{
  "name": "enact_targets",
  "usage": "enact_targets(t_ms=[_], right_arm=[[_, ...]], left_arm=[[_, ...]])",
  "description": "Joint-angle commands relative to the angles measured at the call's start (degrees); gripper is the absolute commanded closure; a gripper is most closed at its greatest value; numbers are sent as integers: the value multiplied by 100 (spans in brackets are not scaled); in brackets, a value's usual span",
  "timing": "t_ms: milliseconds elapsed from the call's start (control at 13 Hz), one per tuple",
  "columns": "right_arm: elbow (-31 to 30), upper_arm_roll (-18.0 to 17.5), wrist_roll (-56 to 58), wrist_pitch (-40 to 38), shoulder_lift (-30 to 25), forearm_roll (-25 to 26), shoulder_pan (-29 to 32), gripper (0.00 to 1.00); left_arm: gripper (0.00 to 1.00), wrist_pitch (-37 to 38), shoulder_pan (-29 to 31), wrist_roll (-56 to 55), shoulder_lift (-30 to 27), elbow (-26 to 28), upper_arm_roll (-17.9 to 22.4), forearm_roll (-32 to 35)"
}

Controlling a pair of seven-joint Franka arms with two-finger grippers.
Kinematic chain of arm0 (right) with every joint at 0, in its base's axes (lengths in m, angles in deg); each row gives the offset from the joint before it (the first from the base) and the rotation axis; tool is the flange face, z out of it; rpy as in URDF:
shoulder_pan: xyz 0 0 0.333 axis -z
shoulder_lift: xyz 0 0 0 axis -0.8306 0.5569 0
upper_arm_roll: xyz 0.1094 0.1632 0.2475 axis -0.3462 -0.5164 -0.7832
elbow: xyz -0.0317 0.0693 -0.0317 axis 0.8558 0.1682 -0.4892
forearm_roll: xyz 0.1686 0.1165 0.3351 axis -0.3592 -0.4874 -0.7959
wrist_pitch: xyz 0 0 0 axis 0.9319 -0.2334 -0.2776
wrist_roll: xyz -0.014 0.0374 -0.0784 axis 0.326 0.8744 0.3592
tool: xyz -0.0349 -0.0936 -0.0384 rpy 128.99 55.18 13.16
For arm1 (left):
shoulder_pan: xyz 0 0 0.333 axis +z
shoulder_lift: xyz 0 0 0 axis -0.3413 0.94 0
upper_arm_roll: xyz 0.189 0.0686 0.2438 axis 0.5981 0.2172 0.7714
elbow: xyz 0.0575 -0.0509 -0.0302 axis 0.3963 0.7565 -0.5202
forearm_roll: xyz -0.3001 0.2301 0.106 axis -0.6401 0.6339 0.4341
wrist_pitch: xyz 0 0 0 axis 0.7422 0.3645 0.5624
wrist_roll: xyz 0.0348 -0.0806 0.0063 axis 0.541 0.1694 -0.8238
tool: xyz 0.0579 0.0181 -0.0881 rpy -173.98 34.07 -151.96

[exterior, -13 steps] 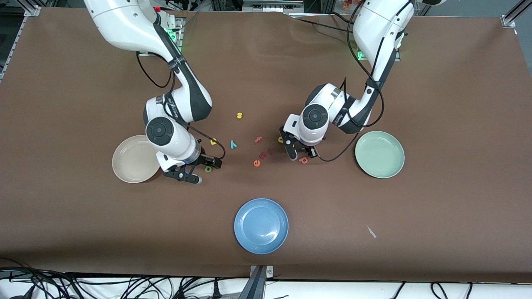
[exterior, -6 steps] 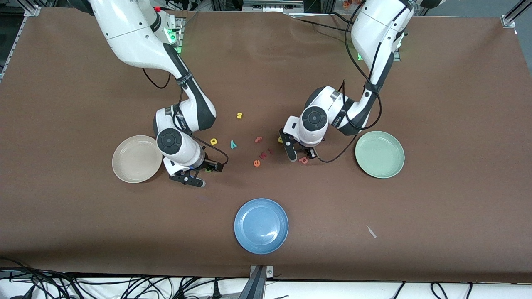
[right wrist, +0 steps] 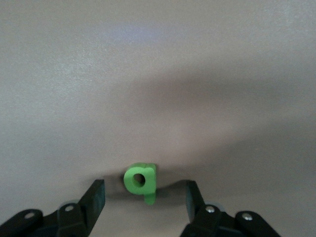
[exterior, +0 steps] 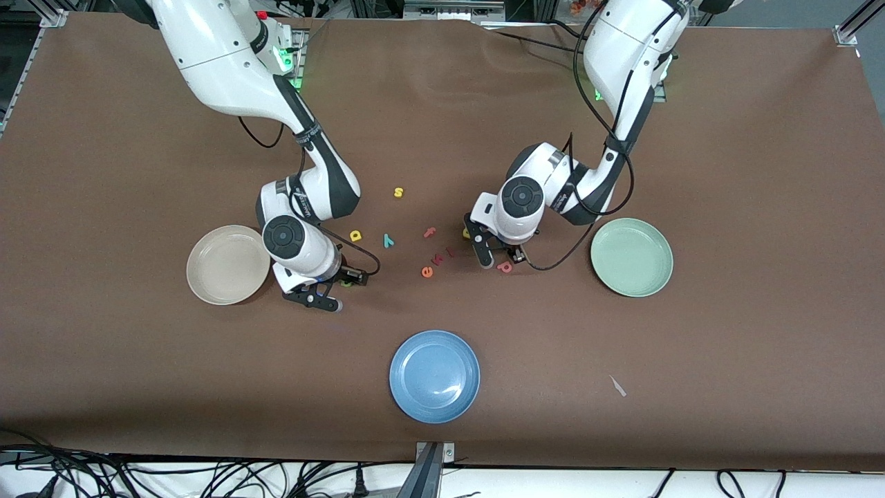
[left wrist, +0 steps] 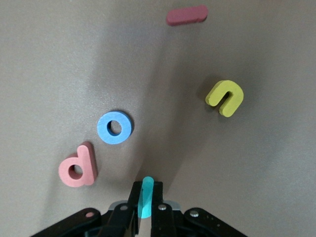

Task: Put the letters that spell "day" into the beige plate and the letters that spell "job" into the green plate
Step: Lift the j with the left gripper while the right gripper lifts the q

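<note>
From the front you see both arms low over the brown tabletop (exterior: pixel 726 360), the beige plate (exterior: pixel 227 265) and green plate (exterior: pixel 631 256) bare.

Your left wrist view shows the left pincer (left wrist: pixel 145 197) clamped on the teal "j" (left wrist: pixel 145 196), with the blue "o" (left wrist: pixel 114 127) and salmon "b" (left wrist: pixel 78 165) lying nearby (a yellow "u" (left wrist: pixel 225 98) too).

Your right wrist view shows the right pincer (right wrist: pixel 145 197) spread wide around the green "d" (right wrist: pixel 140 180), not touching it.

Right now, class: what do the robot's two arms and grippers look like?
Both arms are glossy white with dark grey joint sections and round black caps at the wrists. Black cables loop along them. The left gripper and right gripper have black fingers, and green lights glow at both bases.
</note>
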Motion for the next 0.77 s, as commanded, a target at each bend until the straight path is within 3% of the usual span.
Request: enact_targets(t_ms=[0, 231, 540, 694], right_arm=[[260, 3, 13, 7, 208, 56, -3, 33], [340, 3, 13, -2, 253, 56, -11, 50], [340, 3, 30, 7, 244, 74, -20, 77], [340, 11, -13, 7, 253, 74, -20, 80]], left_arm=[[100, 128, -46, -37, -130, -20, 65, 160], [100, 925, 33, -29, -499, -168, 118, 160], [100, 1824, 752, 155, -1000, -213, 101, 160], [100, 1965, 1262, 584, -1123, -187, 92, 151]])
